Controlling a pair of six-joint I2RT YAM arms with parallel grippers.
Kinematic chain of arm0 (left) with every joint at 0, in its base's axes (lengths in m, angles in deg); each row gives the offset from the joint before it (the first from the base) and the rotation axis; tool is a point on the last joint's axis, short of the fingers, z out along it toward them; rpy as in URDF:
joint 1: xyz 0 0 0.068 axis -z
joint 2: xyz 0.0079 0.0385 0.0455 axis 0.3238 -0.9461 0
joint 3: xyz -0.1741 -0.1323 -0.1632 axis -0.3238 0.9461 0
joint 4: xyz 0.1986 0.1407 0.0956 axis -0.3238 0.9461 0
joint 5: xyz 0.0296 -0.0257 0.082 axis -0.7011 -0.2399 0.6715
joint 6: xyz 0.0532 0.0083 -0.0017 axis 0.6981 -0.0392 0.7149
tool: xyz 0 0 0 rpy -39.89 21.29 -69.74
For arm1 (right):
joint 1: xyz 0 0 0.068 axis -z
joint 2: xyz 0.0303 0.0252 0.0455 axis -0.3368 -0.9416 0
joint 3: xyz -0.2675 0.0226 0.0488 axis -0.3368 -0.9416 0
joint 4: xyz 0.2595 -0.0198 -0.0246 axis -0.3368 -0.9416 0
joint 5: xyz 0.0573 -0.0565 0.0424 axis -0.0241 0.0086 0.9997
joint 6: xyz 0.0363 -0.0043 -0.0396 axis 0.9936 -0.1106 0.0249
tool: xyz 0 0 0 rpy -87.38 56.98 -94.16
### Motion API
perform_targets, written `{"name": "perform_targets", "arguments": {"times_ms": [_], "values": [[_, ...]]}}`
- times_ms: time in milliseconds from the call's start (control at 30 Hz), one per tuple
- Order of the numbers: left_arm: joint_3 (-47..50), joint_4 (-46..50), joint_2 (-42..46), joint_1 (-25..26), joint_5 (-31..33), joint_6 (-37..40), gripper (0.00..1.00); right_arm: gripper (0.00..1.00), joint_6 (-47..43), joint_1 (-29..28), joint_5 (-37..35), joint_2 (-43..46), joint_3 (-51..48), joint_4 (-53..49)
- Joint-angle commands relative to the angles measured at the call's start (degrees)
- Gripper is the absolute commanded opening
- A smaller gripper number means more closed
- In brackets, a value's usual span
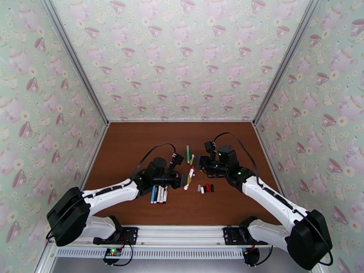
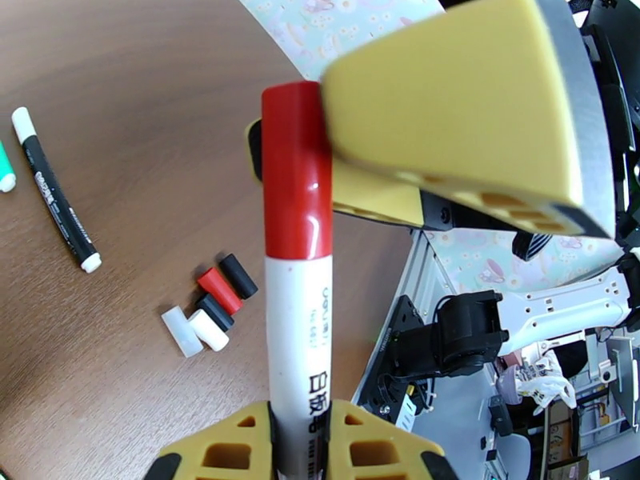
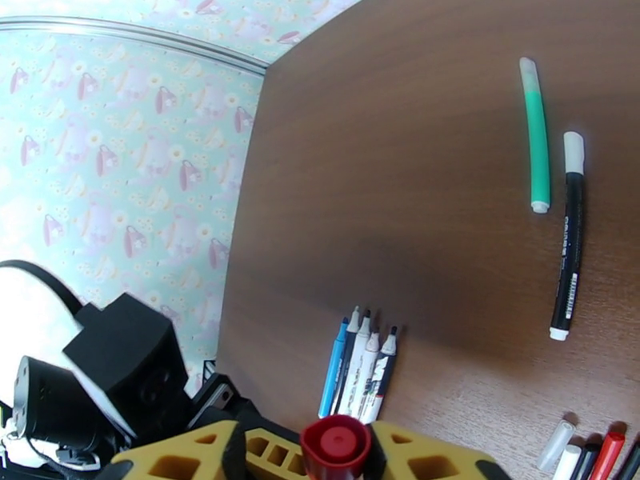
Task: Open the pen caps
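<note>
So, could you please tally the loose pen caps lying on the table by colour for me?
Black caps: 2
Red caps: 1
White or pale caps: 2
Total: 5 loose caps
</note>
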Motion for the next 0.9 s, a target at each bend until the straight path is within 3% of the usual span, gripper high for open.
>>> {"name": "perform_targets", "arguments": {"times_ms": [0, 233, 867], "values": [[-2.4, 2.9, 0.9, 0.9, 1.3, 1.9, 0.11, 0.42, -2.1, -1.0, -3.1, -1.4, 2.8, -2.5], [-2.8, 3.3, 1.0, 1.4, 1.5, 1.8, 0.12, 0.41, -4.1, -2.6, -5.4, -3.7, 4.8, -4.7], [-2.4, 2.3, 1.0, 0.0, -2.0, -0.1, 0.11, 0.22, -6.7, -3.5, -7.2, -3.0, 5.3, -7.5]]}}
